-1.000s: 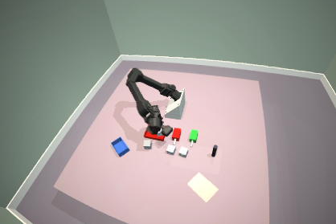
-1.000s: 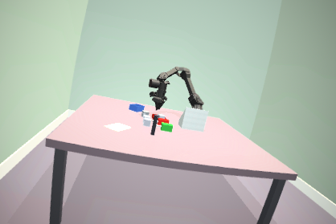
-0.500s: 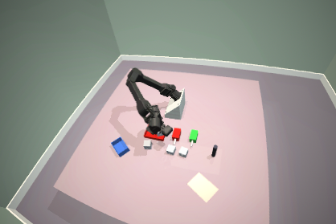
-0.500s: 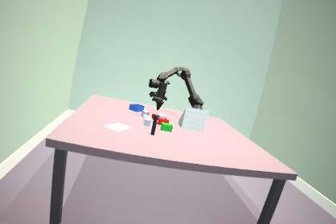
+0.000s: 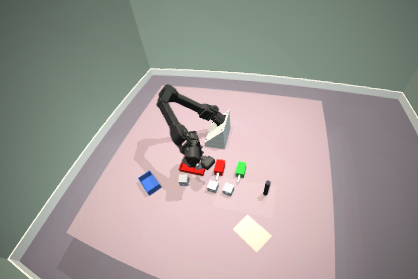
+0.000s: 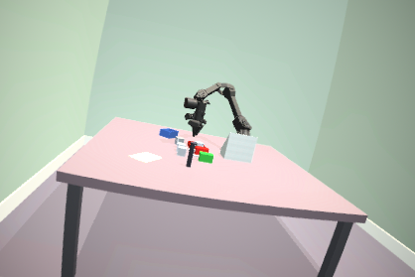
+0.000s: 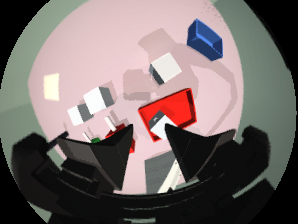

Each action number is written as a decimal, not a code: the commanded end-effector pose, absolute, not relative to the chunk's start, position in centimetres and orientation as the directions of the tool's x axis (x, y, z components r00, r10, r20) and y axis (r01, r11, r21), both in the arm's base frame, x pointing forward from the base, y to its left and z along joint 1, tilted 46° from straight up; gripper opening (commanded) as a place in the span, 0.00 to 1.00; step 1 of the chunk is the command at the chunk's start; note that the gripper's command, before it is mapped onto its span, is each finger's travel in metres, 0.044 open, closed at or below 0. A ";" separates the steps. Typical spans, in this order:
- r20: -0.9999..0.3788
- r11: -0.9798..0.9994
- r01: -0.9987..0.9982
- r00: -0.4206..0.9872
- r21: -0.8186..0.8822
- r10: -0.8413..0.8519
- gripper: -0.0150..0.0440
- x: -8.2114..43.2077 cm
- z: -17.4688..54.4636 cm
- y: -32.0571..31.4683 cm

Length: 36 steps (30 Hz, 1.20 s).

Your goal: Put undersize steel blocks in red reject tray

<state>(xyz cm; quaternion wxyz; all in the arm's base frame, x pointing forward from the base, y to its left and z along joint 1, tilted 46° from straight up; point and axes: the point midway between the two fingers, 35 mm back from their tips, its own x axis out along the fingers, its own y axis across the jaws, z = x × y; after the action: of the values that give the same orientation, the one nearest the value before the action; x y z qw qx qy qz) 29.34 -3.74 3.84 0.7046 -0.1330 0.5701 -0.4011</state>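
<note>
Across the wrist view from the left, and here's the green gauge (image 5: 241, 169) (image 6: 206, 157) (image 7: 94, 141), lying on the table with its pin pointing towards the pair of pale blocks (image 5: 212, 186) (image 6: 182, 151) (image 7: 98, 100)! Next to it comes the red gauge (image 5: 219, 167) (image 6: 201, 150) (image 7: 116, 129), squarely between the green one and the gripper (image 5: 201, 164) (image 6: 195, 134) (image 7: 149, 125), whose jaws stand partway open with nothing in them. That's the relation to watch: if another hole needs testing, the hand must travel left past red, then line up across the green handle, its long axis running handle to pin towards the block row; grabbing red by mistake is the danger! Just right of the jaws, one block (image 5: 198, 166) (image 6: 199, 143) (image 7: 162, 128) sits in the red tray (image 5: 185, 169) (image 6: 189, 143) (image 7: 178, 106), and beyond, a lone block (image 5: 183, 180) (image 6: 180, 140) (image 7: 167, 66) waits outside, the blue tray (image 5: 149, 183) (image 6: 169, 133) (image 7: 206, 41) furthest right
</note>
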 end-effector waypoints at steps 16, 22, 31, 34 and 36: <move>-0.706 0.392 -0.816 0.028 -0.425 -0.708 0.81 36.2 -4.3 5.4; -0.704 0.123 -0.979 0.026 -0.161 -0.710 0.81 37.0 -7.7 8.2; -0.704 0.120 -0.980 0.026 -0.158 -0.710 0.81 37.0 -7.8 8.1; -0.704 0.120 -0.980 0.027 -0.158 -0.710 0.81 37.1 -8.1 7.9; -0.704 0.120 -0.980 0.027 -0.158 -0.710 0.81 37.1 -8.3 7.7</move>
<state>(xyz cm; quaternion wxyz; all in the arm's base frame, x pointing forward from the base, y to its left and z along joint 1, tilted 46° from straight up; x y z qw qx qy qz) 37.02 7.92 -7.97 0.3394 -0.6315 0.6684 0.1983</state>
